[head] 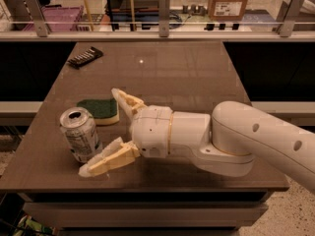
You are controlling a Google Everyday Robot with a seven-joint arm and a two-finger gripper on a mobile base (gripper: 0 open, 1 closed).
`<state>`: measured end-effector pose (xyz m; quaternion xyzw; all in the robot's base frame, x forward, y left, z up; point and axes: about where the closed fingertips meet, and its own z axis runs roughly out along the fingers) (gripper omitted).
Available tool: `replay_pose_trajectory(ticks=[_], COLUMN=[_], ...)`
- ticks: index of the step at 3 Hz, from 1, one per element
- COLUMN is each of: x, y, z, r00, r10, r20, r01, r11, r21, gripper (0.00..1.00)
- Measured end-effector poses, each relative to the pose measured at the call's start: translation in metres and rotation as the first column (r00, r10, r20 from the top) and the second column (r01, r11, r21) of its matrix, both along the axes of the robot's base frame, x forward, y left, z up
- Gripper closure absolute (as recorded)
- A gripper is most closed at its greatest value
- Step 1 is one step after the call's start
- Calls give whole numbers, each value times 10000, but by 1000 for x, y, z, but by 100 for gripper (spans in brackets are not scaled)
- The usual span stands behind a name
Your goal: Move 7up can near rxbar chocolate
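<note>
The 7up can [80,134] stands upright near the table's front left corner, silver with a white-and-green label and an opened top. The rxbar chocolate [85,56] is a flat dark bar with pale stripes at the far left of the table. My gripper [101,129] reaches in from the right, open, with its two cream fingers spread wide. The near finger [106,159] lies at the can's front right base. The far finger [124,102] is behind and to the right of the can, over the sponge. The can sits at the mouth of the open jaws.
A green-topped yellow sponge [98,110] lies just behind the can. The brown table [182,73] ends close in front of the can. A railing with posts [164,9] and shelves with boxes run behind the table. My white arm [236,136] covers the table's right front.
</note>
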<state>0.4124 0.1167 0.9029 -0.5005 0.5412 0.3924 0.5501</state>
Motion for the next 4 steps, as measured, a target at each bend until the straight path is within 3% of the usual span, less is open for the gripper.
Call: replay_pose_trajectory(ticks=[1,3,4], x=[-8,-13,-5], y=[15,42,53], z=[-1,-1,-1], r00=[9993,9980,9972], r10=[315,240,332], r20=[-194,-584,-670], r01=[-308,-217,-311], r11=[9989,9990,9990], r21=[346,402,319], gripper=[0,0,18])
